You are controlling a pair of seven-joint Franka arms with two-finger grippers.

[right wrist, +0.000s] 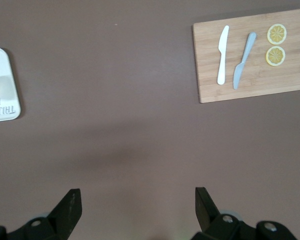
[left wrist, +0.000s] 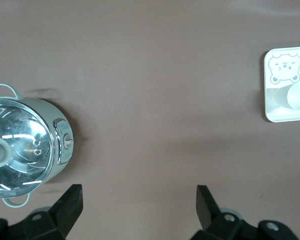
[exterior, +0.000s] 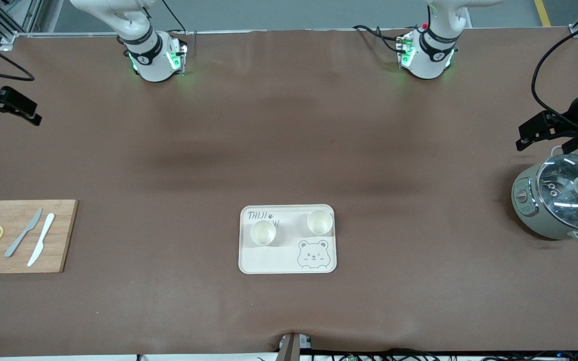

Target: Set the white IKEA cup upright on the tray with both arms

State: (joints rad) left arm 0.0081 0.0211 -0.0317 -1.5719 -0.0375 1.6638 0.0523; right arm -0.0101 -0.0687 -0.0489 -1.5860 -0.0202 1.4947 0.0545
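Cups upright on tray, hands apart

A robotics lab: 2 white arm bases bolted along the frame's top, brown-covered table, cables along the bottom edge.

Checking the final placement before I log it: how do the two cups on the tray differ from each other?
The cup toward the right arm's end stands over the "TAIJI BEAR" lettering, hiding part of it; the cup toward the left arm's end stands on plain tray above the bear drawing. The first sits slightly nearer the front camera than the second. Both are upright, mouths up, whitish, apparently empty, alike in size, and apart from each other.
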